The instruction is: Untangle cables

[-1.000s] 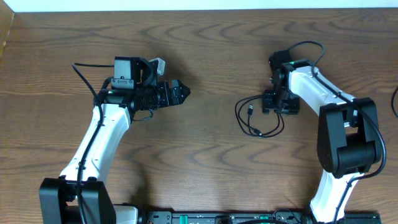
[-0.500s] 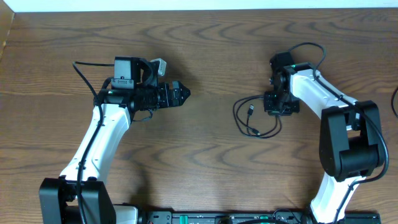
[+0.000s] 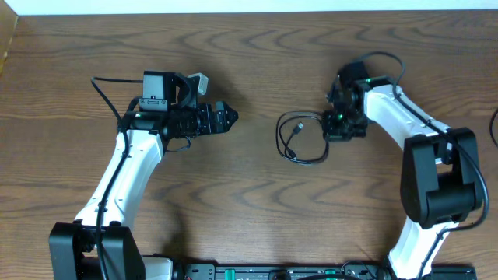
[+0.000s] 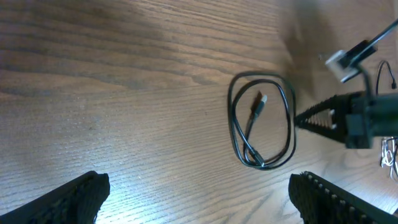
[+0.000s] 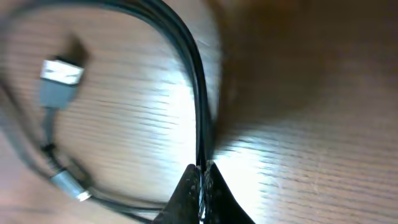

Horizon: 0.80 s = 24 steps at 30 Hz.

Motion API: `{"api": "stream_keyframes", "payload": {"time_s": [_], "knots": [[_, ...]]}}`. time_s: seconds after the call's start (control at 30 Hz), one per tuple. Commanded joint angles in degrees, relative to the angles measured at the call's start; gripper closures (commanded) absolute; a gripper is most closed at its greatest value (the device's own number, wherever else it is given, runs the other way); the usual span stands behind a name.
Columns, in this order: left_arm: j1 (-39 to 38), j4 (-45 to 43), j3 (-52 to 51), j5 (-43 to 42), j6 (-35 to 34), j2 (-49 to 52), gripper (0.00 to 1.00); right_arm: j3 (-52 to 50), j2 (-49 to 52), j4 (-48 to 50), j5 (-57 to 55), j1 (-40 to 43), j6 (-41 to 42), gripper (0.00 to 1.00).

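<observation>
A black cable (image 3: 299,131) lies coiled in a small loop on the wooden table, right of centre, with a silver plug end inside the loop. My right gripper (image 3: 331,124) is shut on the loop's right side. The right wrist view shows the strands (image 5: 196,93) pinched between the closed fingertips (image 5: 202,173), with the plug (image 5: 62,73) to their left. My left gripper (image 3: 230,117) hovers open left of centre, pointing at the loop (image 4: 257,109), with nothing between its fingers (image 4: 87,190). I see no other cable in the loop.
A thin pale cord (image 4: 389,152) shows at the right edge of the left wrist view, behind the right gripper (image 4: 311,117). The table's far edge (image 3: 249,11) runs along the top of the overhead view. A dark cord (image 3: 494,124) sits at the right edge.
My right gripper has shut on the cable loop and dragged it left toward the table's middle. The left arm has not moved.
</observation>
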<state>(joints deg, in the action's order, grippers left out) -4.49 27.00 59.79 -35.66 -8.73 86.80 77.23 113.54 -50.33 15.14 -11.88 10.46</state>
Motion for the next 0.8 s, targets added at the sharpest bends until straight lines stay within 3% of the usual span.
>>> {"api": "stream_keyframes", "payload": {"time_s": [0.0,0.37,0.47,0.57,0.67,0.77], "knots": [[0.3,0.2,0.1,0.3,1.2,-0.4,0.02,5.6,-6.7,-1.0,3.4,-0.2,-1.5,0.99],[0.3,0.2,0.1,0.3,1.2,-0.4,0.02,11.8,-12.8,-5.4,2.7,-0.2,-1.6,0.99],[0.3,0.2,0.1,0.3,1.2,-0.4,0.02,11.7,-11.6,-7.9,-2.4,-0.2,-0.3,0.98],[0.3,0.2,0.1,0.3,1.2,-0.4,0.02,11.0,-9.6,-10.0,-7.3,-0.2,1.9,0.77],[0.3,0.2,0.1,0.3,1.2,-0.4,0.02,10.0,-7.3,-9.9,-6.6,-0.3,1.1,0.68],[0.3,0.2,0.1,0.3,1.2,-0.4,0.02,9.3,-5.2,-8.0,-5.8,-0.7,0.2,0.52]]}}
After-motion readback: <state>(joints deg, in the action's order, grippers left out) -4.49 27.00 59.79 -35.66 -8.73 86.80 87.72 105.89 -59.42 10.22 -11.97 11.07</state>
